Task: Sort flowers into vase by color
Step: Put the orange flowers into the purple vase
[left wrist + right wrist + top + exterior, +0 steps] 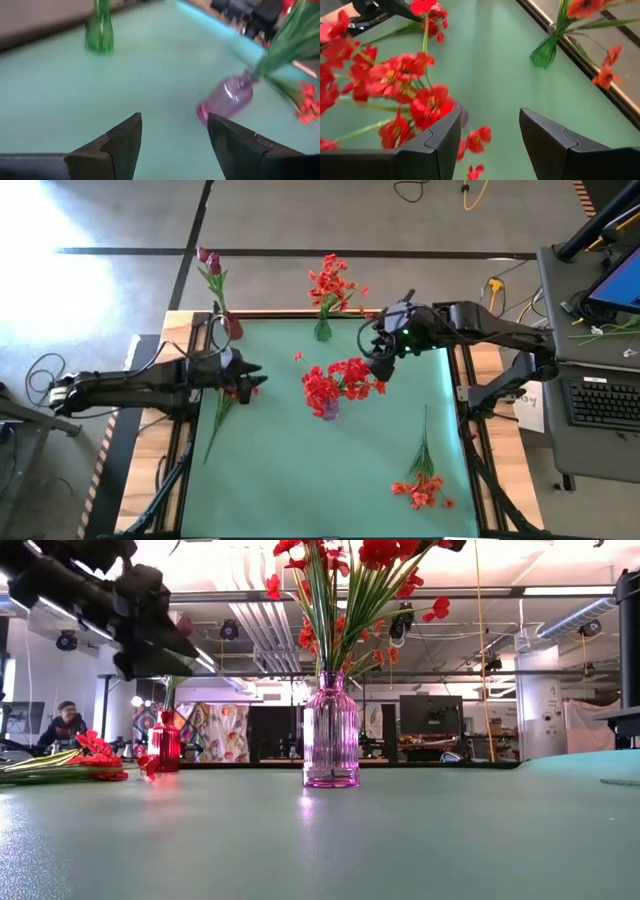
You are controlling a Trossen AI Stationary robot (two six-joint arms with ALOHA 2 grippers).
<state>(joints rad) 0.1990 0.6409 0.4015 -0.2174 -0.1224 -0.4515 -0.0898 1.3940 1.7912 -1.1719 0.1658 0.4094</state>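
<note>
A ribbed pink glass vase (pixel 331 730) of red flowers (pixel 340 380) stands mid-mat; both grippers (left (pixel 174 142), right (pixel 489 137)) hover with fingers apart, empty.

Two dark robot arms reach inward over a table from opposite sides. The left arm stretches almost straight across from the left edge, its wrist tilted downward, and the left gripper (pixel 252 373) sits over the left part of the surface with its two fingers (pixel 125 145) spread apart and nothing between them. The right arm bends at the elbow (coming in from the far right corner), and the right gripper (pixel 378 352) hovers near the middle, fingers (pixel 547 142) parted and empty.
</note>
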